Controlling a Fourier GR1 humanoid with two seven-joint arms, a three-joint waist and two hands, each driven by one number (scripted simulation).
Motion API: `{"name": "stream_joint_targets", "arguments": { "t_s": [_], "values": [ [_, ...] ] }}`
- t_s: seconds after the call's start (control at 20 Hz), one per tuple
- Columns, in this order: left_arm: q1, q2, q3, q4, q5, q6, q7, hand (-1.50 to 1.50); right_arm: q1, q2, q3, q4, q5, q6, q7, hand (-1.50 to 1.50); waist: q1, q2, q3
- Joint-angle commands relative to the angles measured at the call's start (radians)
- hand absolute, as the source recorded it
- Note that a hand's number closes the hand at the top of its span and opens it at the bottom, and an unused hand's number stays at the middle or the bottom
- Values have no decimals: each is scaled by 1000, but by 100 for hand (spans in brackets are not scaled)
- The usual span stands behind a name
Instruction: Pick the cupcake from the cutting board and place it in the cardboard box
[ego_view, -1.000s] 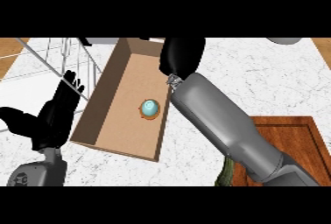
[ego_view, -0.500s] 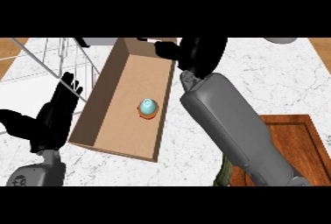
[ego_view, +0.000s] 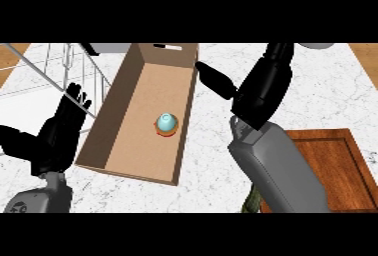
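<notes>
The cupcake (ego_view: 167, 124) stands upright on the floor of the box (ego_view: 136, 150), about midway along its length and nearer the right wall than the left. It has pale blue frosting and a red-orange base. No hand touches it.

The box is long and open-topped. It lies on the white marble bench (ego_view: 332, 90) with its far end toward the top of the view.

The right hand (ego_view: 262, 87) is above the bench, just to the right of the box and beyond the cupcake. The hand is open with the fingers straight, pointing away from the robot. The thumb (ego_view: 215, 80) spreads left toward the right wall of the box. The hand grasps nothing.

The right forearm (ego_view: 280, 170) runs from the lower edge up to the hand and covers the left edge of the board (ego_view: 332, 160). The wooden board lies at the right, well apart from the box.

The left hand (ego_view: 55, 135) rests open at the left edge of the view, fingers up, just beside the left wall of the box. It holds nothing.

A wire rack (ego_view: 44, 75) occupies the upper left, beside the box.
</notes>
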Motion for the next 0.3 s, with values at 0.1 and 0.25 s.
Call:
{"name": "stream_joint_targets", "arguments": {
  "t_s": [0.1, 0.25],
  "values": [
    [26, 4, 7, -11, 9, -11, 0, 0, 213, 4, 92, -268, 126, -53, 172, -150, 0, 0, -1],
    [1, 28, 20, -39, 34, -34, 42, 0, 323, 4, 134, -318, 171, -79, 163, -150, 5, 3, -1]
  ]
}}
